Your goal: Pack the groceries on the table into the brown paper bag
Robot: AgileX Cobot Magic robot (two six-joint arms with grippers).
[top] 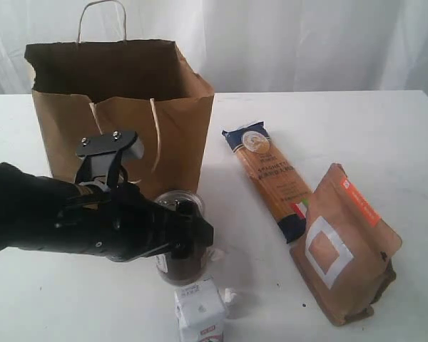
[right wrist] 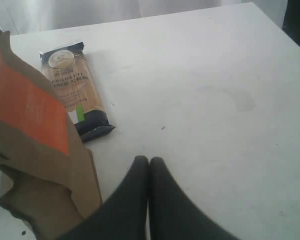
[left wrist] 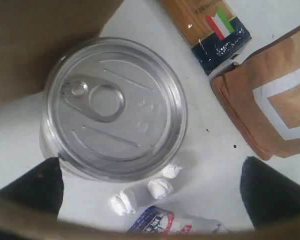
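One paper bag [top: 178,121], one silver-topped jar [left wrist: 115,107], one carton [top: 198,310], one spaghetti packet [top: 267,171], one pouch [top: 342,249], three white lumps [left wrist: 160,187].

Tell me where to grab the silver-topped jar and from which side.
Probably best: take the silver-topped jar by its round wall just under the top, coming straight down from above. It stands upright, and the brown paper bag crowds one side.

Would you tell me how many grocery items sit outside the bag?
4: silver-topped jar before the bag, carton nearer the camera, spaghetti packet and pouch on the right. Others may be hidden.
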